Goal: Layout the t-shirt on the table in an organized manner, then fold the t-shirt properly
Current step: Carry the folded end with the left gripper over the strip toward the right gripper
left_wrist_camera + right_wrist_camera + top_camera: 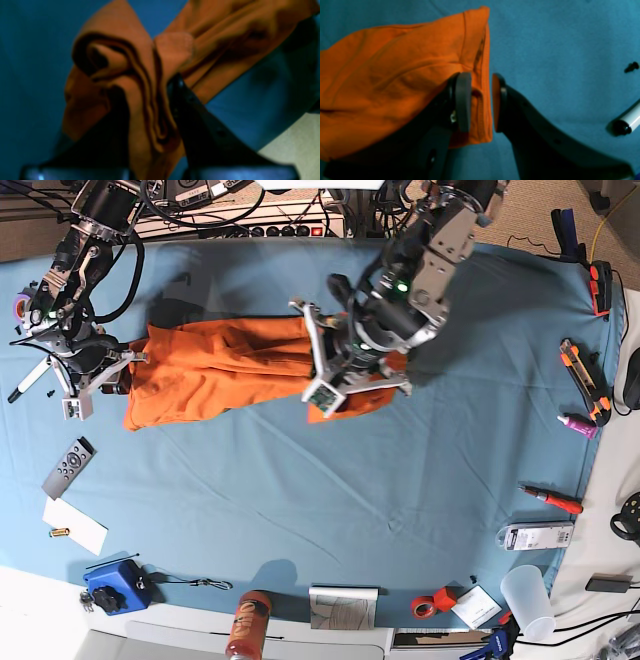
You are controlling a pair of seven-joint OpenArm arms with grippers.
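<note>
The orange t-shirt [230, 370] lies in a long bunched band across the far half of the blue table [300, 510], stretched between my two grippers. My left gripper [330, 385] sits at the band's right end. In the left wrist view the left gripper [150, 90] is shut on gathered folds of the t-shirt [140, 75]. My right gripper [105, 375] is at the band's left end. The right wrist view shows the right gripper [481, 100] with its pads [463, 100] part open around a hemmed edge of the t-shirt [395, 82].
A white marker [627, 120] and a small black screw [632, 67] lie beside my right gripper. A remote [68, 467], paper [76, 526] and a blue box [118, 585] sit front left. A screwdriver [552, 500], cup [527, 595] and tape roll [433, 603] are front right.
</note>
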